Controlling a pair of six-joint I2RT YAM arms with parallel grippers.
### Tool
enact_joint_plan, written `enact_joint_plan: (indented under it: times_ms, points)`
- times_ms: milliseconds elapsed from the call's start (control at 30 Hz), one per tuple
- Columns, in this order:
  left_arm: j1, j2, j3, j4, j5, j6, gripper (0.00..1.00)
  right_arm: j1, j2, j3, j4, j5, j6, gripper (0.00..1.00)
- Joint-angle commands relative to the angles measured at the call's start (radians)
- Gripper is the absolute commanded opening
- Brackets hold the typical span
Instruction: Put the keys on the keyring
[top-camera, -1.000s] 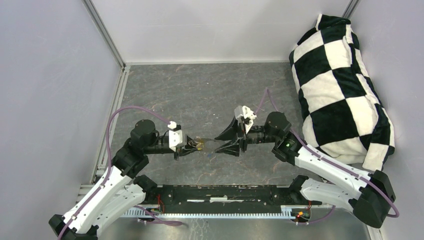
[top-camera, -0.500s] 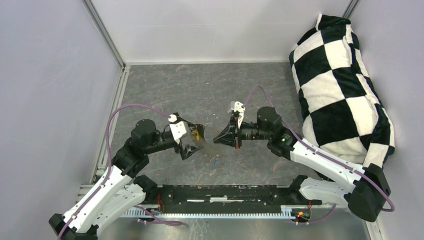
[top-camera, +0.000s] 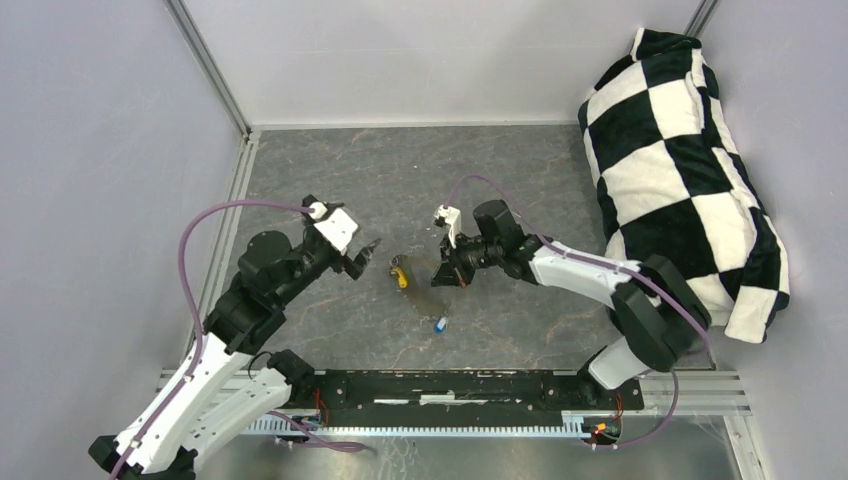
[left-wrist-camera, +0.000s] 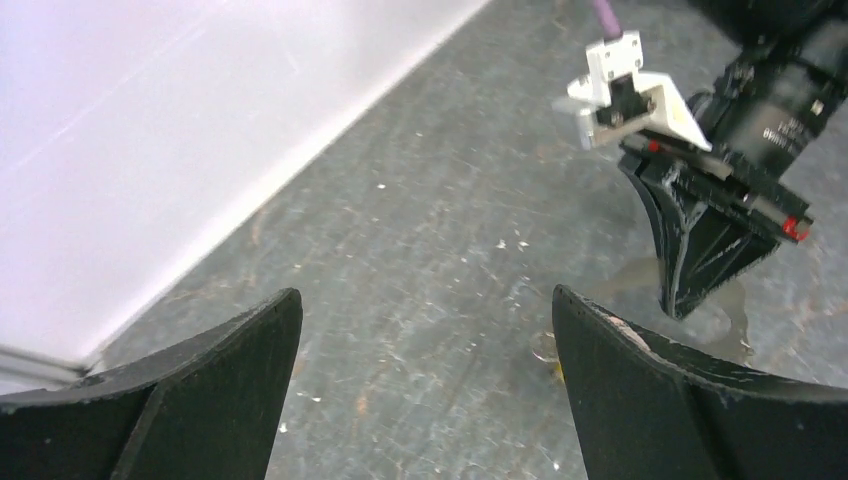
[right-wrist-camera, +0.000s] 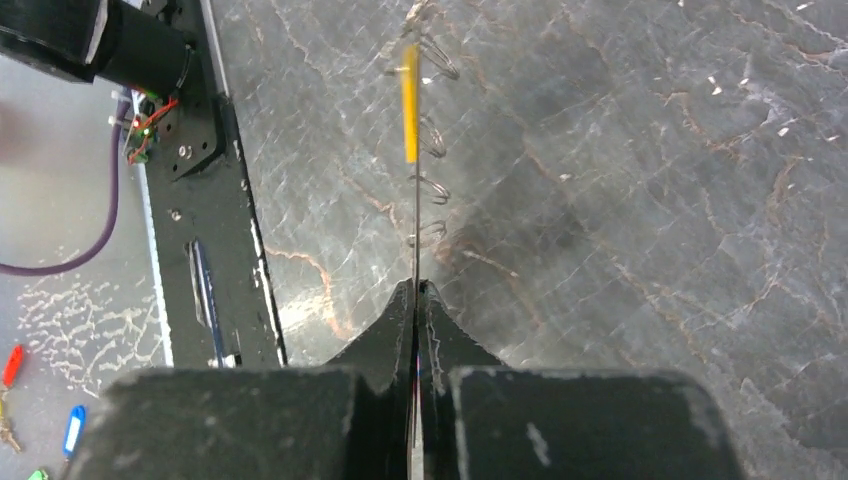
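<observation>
My right gripper (top-camera: 445, 277) (right-wrist-camera: 414, 285) is shut on the keyring (right-wrist-camera: 413, 220), a thin grey band seen edge-on running straight out from its fingertips. In the top view the keyring (top-camera: 420, 280) reaches left to the yellow-headed key (top-camera: 400, 272) (right-wrist-camera: 409, 105), which sits at the band's far end. The blue-headed key (top-camera: 440, 323) hangs from the band's end nearer the bases, apart from both grippers. My left gripper (top-camera: 365, 255) (left-wrist-camera: 425, 295) stands open and holds nothing, a little left of the yellow key (left-wrist-camera: 558, 370). Its view shows the right gripper (left-wrist-camera: 700, 270) shut.
A black-and-white checkered cushion (top-camera: 680, 170) fills the right side. White walls stand at the back and left. A black rail (top-camera: 470, 385) runs along the near edge. Small wire loops (right-wrist-camera: 430, 190) show beside the band.
The left gripper has opened, let go of the yellow key and drawn back to the left. The right gripper has shut on the keyring and moved down.
</observation>
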Motion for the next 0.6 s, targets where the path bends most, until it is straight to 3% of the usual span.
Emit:
enact_joint_plan:
  times_ms: [0, 267, 467, 500, 567]
  points:
    - [0.007, 0.034, 0.115, -0.048, -0.113, -0.013, 1.0, -0.054, 0.11, 0.09, 0.081, -0.085, -0.078, 0.0]
    - [0.009, 0.06, 0.132, -0.083, -0.155, -0.037, 1.0, -0.129, 0.345, 0.209, 0.08, -0.092, -0.141, 0.14]
    - [0.015, 0.14, 0.168, -0.184, -0.188, -0.1, 1.0, -0.164, 0.412, 0.262, 0.056, -0.027, -0.15, 0.43]
    - [0.017, 0.155, 0.178, -0.205, -0.188, -0.11, 1.0, -0.166, 0.418, 0.275, 0.044, -0.012, -0.153, 0.51]
    - [0.02, 0.19, 0.199, -0.243, -0.192, -0.125, 1.0, -0.168, 0.425, 0.304, 0.011, 0.014, -0.163, 0.97]
